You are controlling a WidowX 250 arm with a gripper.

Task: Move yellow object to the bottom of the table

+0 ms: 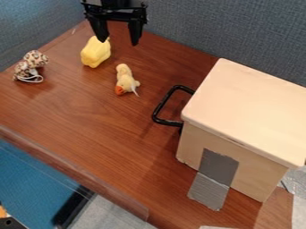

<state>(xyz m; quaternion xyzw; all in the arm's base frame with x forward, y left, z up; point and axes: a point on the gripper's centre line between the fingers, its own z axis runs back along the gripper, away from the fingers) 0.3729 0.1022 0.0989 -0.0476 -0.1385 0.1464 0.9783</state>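
Observation:
The gripper (pixel 119 40) hangs at the top of the camera view, its two fingers apart with nothing between them. A yellow object (pixel 95 52), blocky and soft-edged, lies on the brown wooden table (pixel 90 107) toward the back, just below the gripper's left finger in the view. That fingertip overlaps the object's top edge; whether they touch I cannot tell. A pale yellow plush duck (pixel 125 80) with an orange beak lies to the right of the yellow object, apart from it.
A spotted plush toy (pixel 31 65) with a white string sits at the left. On the right stands a large wooden box (pixel 245 116) with a black handle (pixel 160 107) and grey tape. Blue-grey partitions (pixel 209 27) border the back, and a clear strip edges the table's front.

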